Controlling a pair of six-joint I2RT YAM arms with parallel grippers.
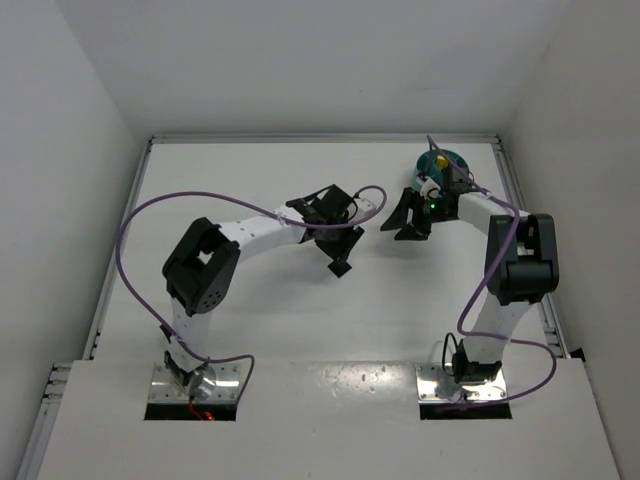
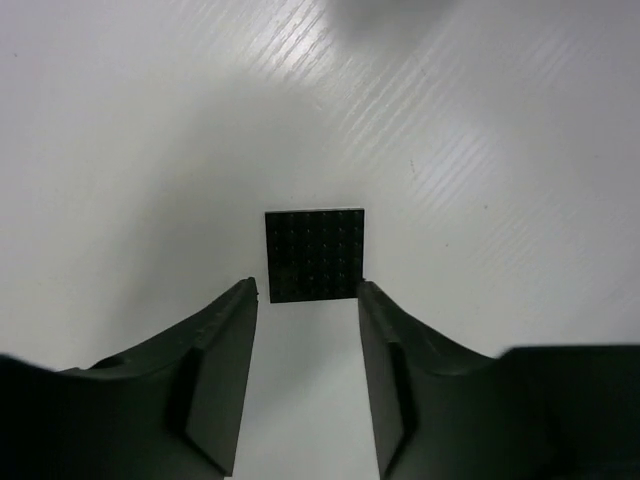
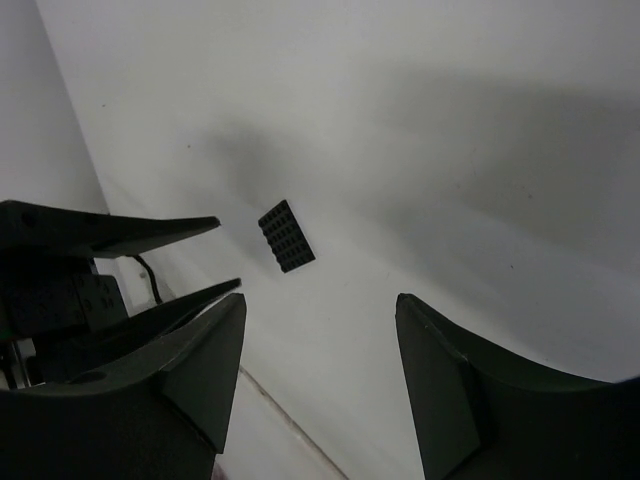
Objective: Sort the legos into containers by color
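Observation:
A teal round dish point(image 1: 447, 162) stands at the back right of the table, partly hidden behind the right arm, with a small yellow piece point(image 1: 441, 160) showing in it. A black lego plate is also visible. My left gripper point(image 2: 308, 292) hangs open over the table's middle point(image 1: 337, 240), with nothing between its fingers. Just beyond its fingertips the black studded square plate point(image 2: 315, 255) lies flat. My right gripper point(image 3: 320, 305) is open and empty too, in front of the dish point(image 1: 400, 225), looking toward the same plate point(image 3: 287, 236).
White walls close in the table on three sides. Purple cables point(image 1: 150, 210) loop off both arms. The left gripper's fingers point(image 3: 150, 235) show at the left of the right wrist view. The table under the right gripper is plain.

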